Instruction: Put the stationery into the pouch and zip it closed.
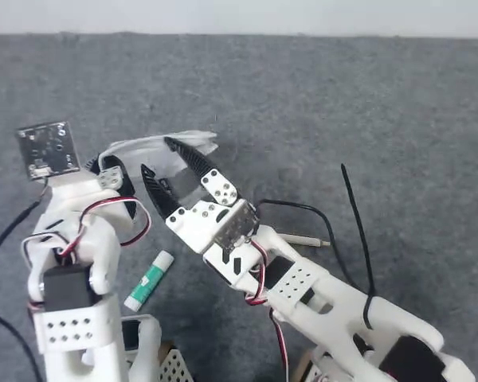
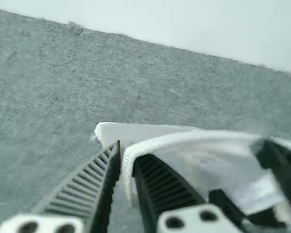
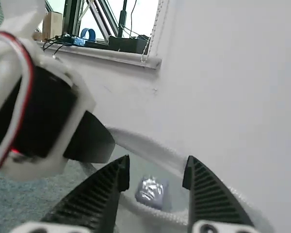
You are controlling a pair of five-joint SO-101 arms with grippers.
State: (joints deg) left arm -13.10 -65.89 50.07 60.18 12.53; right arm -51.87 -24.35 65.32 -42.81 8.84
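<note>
L gripper (image 2: pixel 127 158) pinches pouch (image 2: pixel 194 141) rim; R gripper (image 1: pixel 161 157) half open, tips at pouch mouth.

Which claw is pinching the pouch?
The left gripper: it is shut on the rim of the pouch. The right gripper is open, its two sides apart at the pouch's opening.

Open grey table (image 1: pixel 382 111) stretches far and right, free for passage. Left of centre, the white pouch (image 1: pixel 197 141) is hemmed in: the left gripper (image 2: pixel 126 158) pinches its rim and the right gripper (image 3: pixel 157 160) stands spread at its mouth. Nearer, a glue stick (image 1: pixel 149 280) lies in the narrow lane between the two arms. A pen (image 1: pixel 303 238) lies just right of the right arm, with a black cable (image 1: pixel 357 231) arching beside it.
</note>
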